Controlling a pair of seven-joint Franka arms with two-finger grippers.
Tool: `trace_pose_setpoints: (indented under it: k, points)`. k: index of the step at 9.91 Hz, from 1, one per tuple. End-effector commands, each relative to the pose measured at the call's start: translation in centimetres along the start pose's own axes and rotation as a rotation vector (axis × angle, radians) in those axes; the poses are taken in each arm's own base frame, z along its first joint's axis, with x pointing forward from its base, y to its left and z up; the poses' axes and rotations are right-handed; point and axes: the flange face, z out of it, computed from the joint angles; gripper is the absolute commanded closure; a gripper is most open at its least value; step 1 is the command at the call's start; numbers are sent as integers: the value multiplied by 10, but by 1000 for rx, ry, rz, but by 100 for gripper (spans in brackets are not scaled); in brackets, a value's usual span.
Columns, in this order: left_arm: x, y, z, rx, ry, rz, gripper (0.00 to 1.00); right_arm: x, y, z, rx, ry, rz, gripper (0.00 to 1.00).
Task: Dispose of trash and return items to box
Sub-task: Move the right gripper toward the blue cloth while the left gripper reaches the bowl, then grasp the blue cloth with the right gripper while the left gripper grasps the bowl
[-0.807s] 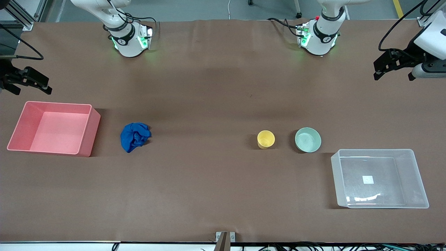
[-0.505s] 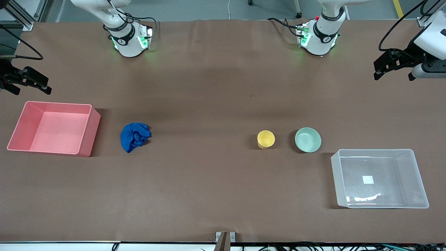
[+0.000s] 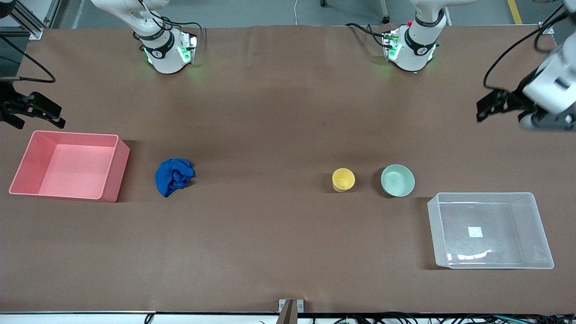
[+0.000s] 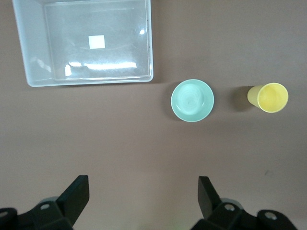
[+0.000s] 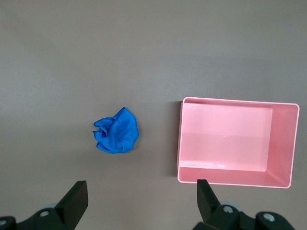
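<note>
The royal-blue wad (image 3: 174, 176) lies on the brown table beside the pink tub and also shows in the right wrist view (image 5: 116, 137). The yellow cup (image 3: 343, 179) and mint-green bowl (image 3: 398, 180) stand side by side; both show in the left wrist view, cup (image 4: 272, 97) and bowl (image 4: 192, 100). The see-through box (image 3: 489, 230) with its white sticker is empty, at the left arm's end; it shows in the left wrist view (image 4: 29, 72). My left gripper (image 3: 488, 104) is open and empty, high over bare table. My right gripper (image 3: 38, 110) is open and empty, high over the table by the pink tub.
An empty pink tub (image 3: 27, 189) sits at the right arm's end of the table, also in the right wrist view (image 5: 188, 139). Both arm bases (image 3: 166, 49) (image 3: 411, 45) stand along the table's back edge. A small bracket (image 3: 290, 306) sits at the front edge.
My left gripper has moved a little toward the table's middle and lower in the front view. My right gripper has shifted slightly. The objects have not moved.
</note>
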Motion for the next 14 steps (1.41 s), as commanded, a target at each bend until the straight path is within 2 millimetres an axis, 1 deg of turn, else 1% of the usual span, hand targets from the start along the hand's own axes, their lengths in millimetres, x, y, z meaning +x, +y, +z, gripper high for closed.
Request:
trace_pose_setpoints:
  k: [1, 2, 3, 4, 5, 6, 7, 8, 9, 10, 12, 13, 14]
  points:
    - [1, 5, 78, 3, -17, -69, 0, 5, -1, 6, -2, -2, 4, 0]
    - [2, 11, 108, 0, -3, -136, 0, 11, -1, 21, -3, -20, 5, 0]
    - [2, 19, 137, -6, 21, -206, 0, 20, -5, 42, -4, -30, -1, 0]
    - [2, 30, 164, -11, 24, -231, 0, 32, -15, 70, -5, -15, -19, 0]
    - [2, 35, 192, -17, 19, -242, 0, 42, -26, 97, -6, -33, -35, 0]
    - [1, 35, 218, -24, 28, -244, 0, 51, -41, 127, -7, -66, -60, 0]
    - [-1, 36, 251, -37, 40, -246, 0, 64, -52, 161, -8, -72, -75, 0]
    - [-3, 37, 280, -52, 63, -246, 5, 75, -62, 201, -9, -61, -86, 0]
    - [-4, 37, 306, -66, 81, -248, 11, 78, -75, 237, -9, -72, -81, 0]
    - [-2, 38, 326, -73, 72, -253, 17, 78, -95, 270, -13, -82, -81, 1]
    - [-1, 39, 354, -86, 69, -255, 27, 64, -124, 324, -17, -83, -80, 2]
    - [0, 40, 365, -92, 71, -257, 36, 54, -136, 348, -23, -119, -100, 2]
    - [-1, 41, 375, -97, 69, -257, 56, 38, -143, 370, -29, -166, -116, 4]
